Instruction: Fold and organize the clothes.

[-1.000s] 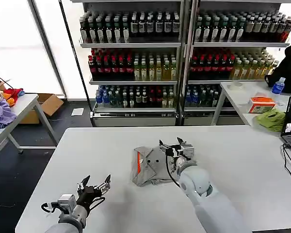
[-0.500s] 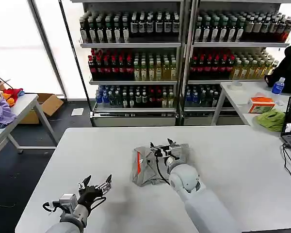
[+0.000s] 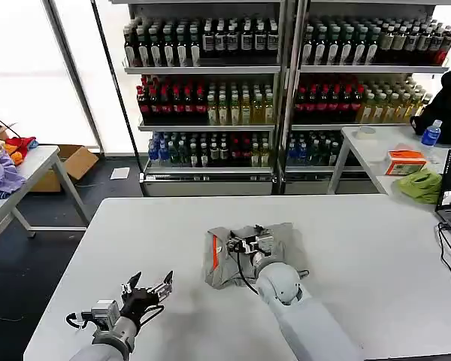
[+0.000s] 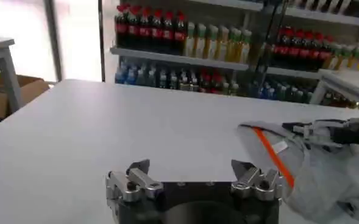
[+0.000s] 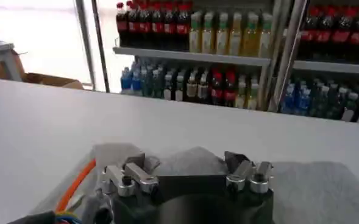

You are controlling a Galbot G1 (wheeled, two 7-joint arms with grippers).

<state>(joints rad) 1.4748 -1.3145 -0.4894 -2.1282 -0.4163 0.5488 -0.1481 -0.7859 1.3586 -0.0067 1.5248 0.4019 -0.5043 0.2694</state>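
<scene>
Since a second ago the right hand [image 3: 248, 242] has slid leftward over the folded grey cotton T-shirt [image 3: 229, 259] mid-bench, fingers apart and empty; folding seems nearly done, so next it probably should press or straighten, while the left hand [image 3: 145, 289] waits open.
</scene>
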